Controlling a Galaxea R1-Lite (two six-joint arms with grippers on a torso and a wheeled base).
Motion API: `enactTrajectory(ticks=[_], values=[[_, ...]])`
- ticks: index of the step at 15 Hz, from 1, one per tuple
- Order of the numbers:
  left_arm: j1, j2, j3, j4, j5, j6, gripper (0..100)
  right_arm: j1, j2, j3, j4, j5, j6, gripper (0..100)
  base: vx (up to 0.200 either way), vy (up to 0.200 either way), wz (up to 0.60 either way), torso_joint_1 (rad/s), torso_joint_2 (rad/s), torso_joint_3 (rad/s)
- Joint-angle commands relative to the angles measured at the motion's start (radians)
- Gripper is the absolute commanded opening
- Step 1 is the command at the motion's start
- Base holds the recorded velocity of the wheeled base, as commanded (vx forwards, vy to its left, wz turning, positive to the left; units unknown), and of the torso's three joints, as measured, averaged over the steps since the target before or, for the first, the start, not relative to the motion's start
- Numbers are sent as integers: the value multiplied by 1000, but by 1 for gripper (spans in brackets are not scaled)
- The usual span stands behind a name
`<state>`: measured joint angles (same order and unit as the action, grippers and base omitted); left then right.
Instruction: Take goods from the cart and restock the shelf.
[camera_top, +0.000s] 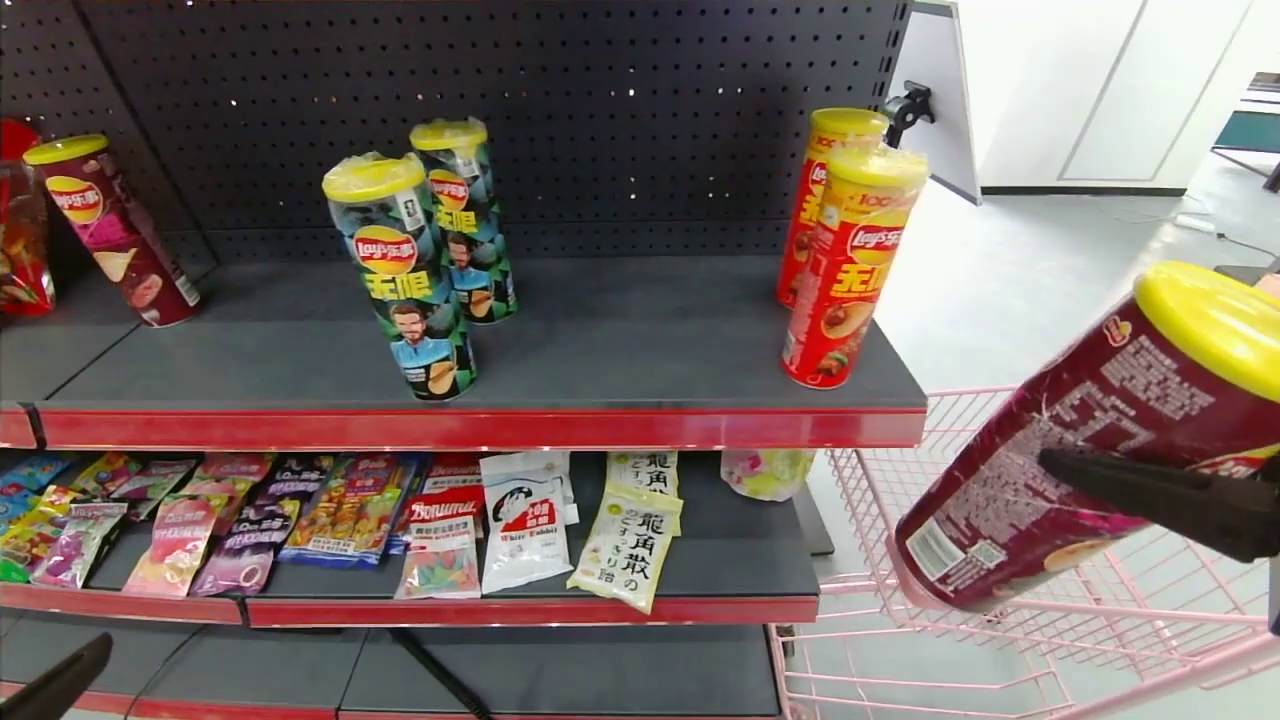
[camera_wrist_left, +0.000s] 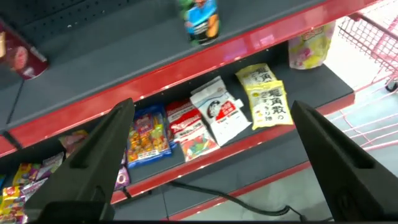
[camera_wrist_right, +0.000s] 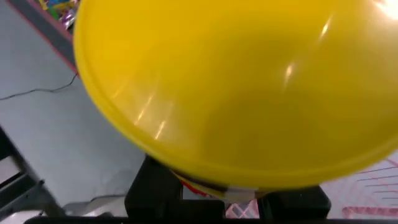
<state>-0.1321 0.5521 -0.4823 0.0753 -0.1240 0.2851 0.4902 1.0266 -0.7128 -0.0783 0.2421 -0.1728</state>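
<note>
A dark pegboard (camera_top: 600, 110) backs a store shelf (camera_top: 480, 428) with grey boards and red front edges; to its right lie pale floor and a white wall. On the top board a maroon tube (camera_top: 110, 230) stands far left, two green tubes (camera_top: 405, 285) stand near the middle, one just behind the other, and two red tubes (camera_top: 850, 275) stand at the right end, also one just behind the other. All have yellow lids. On the board below, flat snack bags (camera_top: 250, 520) lie in a row, with white and pale yellow packets (camera_top: 625, 530) toward the right.

A pink wire cart (camera_top: 1000, 650) stands just off the shelf's right end. Above its near rim the right claw (camera_wrist_right: 224, 198) is clenched on a maroon can (camera_top: 1080, 440), one black finger (camera_top: 1140, 490) lying across its side. The can is tilted, its yellow lid (camera_top: 1215, 325) up and to the right, its base down toward the shelf, well apart from the top board.

The left claw (camera_wrist_left: 211, 155) hangs low in front of the lower boards, fingers spread wide and gripping nothing, with the snack bags beyond it.
</note>
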Motion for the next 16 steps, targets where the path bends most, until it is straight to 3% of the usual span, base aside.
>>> enactTrajectory(ticks=[1,5,16], values=[[0,2,2,0,0,0,100,2,9,22,-3,55,1,0,0,200,0,-2,2,7],[0,3,1,0,0,0,100,7,-26,56,9,217,-5,0,0,200,0,6,4,-1],[0,12,-1,0,1,0,100,60,18,39,2,226,-2,0,0,200,0,2,4,3]])
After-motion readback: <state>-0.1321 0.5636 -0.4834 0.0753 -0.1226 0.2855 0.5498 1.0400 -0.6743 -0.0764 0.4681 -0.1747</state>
